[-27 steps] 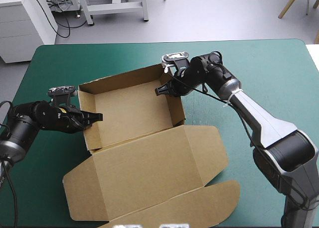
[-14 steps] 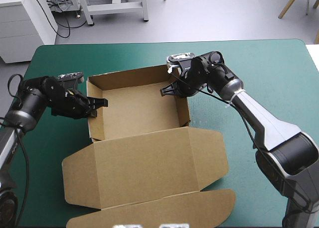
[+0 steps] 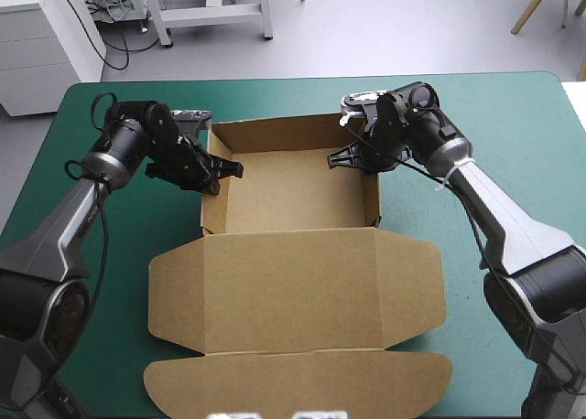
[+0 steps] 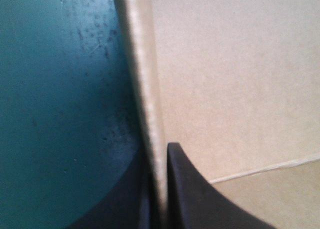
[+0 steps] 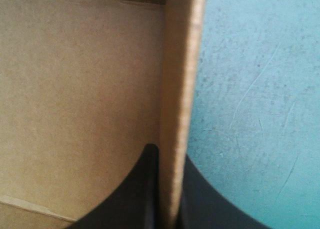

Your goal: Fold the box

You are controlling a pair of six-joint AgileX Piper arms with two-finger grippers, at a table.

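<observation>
Already the box [image 3: 293,195] stands as an open tray on the far half of the teal-green cover [image 3: 513,117], all four walls raised; its lid [image 3: 293,291] and rounded front flap [image 3: 298,382] lie flat toward the near edge; the left gripper [image 3: 222,170] pinches the left wall and the right gripper [image 3: 341,157] the right wall, one finger inside, one outside; the walls look done, and only the untouched lid seems to remain.
</observation>
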